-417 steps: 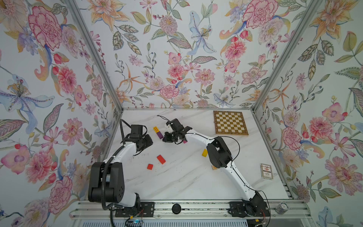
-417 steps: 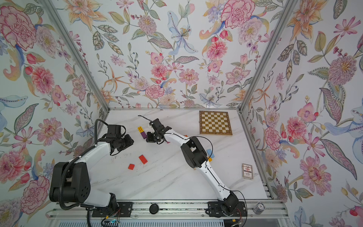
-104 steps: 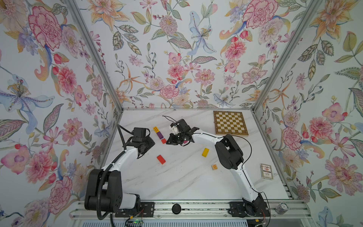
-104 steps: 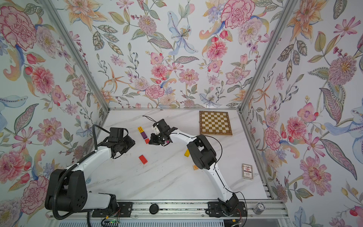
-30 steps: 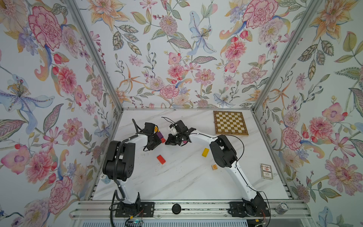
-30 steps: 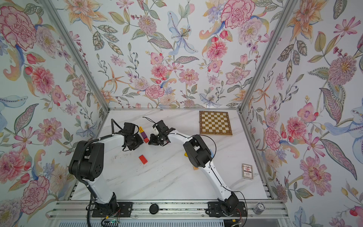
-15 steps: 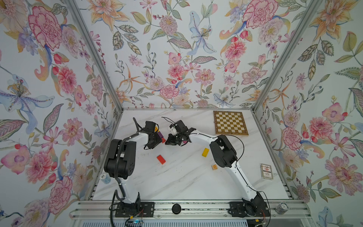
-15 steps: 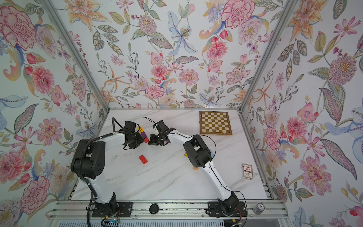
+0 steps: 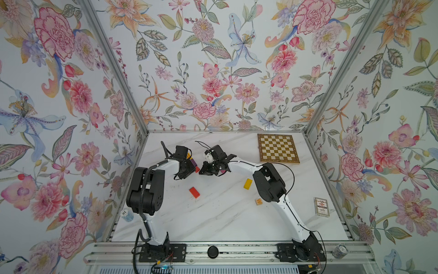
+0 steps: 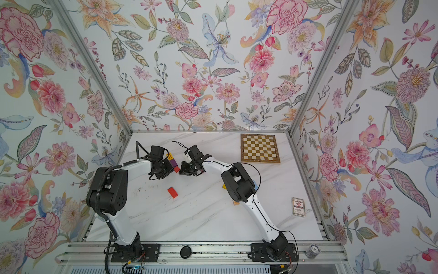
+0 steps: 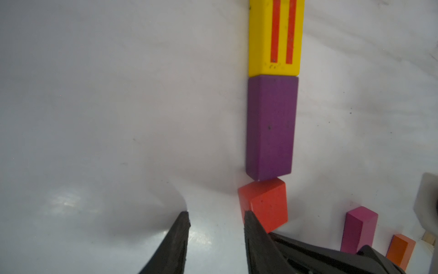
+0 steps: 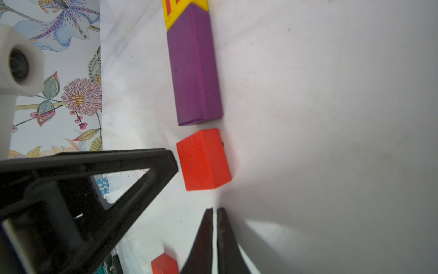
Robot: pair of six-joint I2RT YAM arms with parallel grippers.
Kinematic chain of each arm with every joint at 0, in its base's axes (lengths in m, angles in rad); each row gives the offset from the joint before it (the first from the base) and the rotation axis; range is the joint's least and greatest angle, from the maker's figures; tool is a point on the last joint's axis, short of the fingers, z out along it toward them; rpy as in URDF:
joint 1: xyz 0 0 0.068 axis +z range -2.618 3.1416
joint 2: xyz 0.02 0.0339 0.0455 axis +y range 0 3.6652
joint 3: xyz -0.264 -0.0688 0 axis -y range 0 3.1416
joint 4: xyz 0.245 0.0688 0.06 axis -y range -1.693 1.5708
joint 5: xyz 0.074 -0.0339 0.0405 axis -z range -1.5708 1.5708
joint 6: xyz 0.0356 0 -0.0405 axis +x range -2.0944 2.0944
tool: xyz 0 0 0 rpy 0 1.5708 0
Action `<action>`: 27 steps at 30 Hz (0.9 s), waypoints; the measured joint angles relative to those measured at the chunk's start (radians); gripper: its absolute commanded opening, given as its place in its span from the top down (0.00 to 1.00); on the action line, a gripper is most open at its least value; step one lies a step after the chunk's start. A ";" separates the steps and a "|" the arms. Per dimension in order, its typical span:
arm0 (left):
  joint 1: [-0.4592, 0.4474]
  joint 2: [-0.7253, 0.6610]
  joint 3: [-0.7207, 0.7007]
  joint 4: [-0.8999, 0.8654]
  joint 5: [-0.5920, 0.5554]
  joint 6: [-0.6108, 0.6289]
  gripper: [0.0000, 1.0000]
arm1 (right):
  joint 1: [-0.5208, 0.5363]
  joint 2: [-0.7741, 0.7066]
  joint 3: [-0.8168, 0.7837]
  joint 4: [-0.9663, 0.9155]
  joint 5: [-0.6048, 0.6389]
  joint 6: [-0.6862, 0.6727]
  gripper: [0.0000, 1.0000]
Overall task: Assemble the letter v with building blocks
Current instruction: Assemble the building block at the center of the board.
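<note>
At the left, my left gripper (image 11: 215, 213) has its jaws spread and empty, with one fingertip against a corner of a small red block (image 11: 263, 204). That block ends a straight row: a striped block (image 11: 275, 38), a purple block (image 11: 270, 128), then the red one, slightly askew. Further right, a magenta block (image 11: 360, 230) and an orange block (image 11: 400, 251) stand close together near my right gripper (image 12: 215, 210), whose jaws are pressed together on nothing. I judge one stroke of the letter v nearly laid and the second barely begun. A loose red block (image 9: 194, 192), a plain yellow block (image 9: 248, 183) and a cube marked W (image 9: 258, 201) lie apart, unused.
</note>
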 measured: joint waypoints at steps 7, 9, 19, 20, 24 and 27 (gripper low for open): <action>0.000 0.011 0.013 0.000 -0.002 0.001 0.64 | 0.000 0.000 0.000 0.000 -0.003 0.002 0.90; 0.000 0.014 0.014 0.000 -0.003 0.007 0.66 | 0.000 0.000 0.000 0.000 -0.005 0.003 0.90; -0.002 0.029 0.033 0.000 -0.003 0.008 0.63 | 0.000 0.000 0.000 0.000 -0.009 0.004 0.90; -0.003 0.030 0.034 0.000 -0.003 0.009 0.63 | 0.000 0.000 0.000 0.000 -0.009 0.004 0.90; -0.003 0.034 0.040 -0.003 -0.003 0.009 0.64 | 0.000 0.000 0.000 0.000 -0.009 0.004 0.90; -0.004 0.035 0.042 -0.004 -0.003 0.011 0.64 | 0.000 0.000 0.000 0.000 -0.009 0.004 0.90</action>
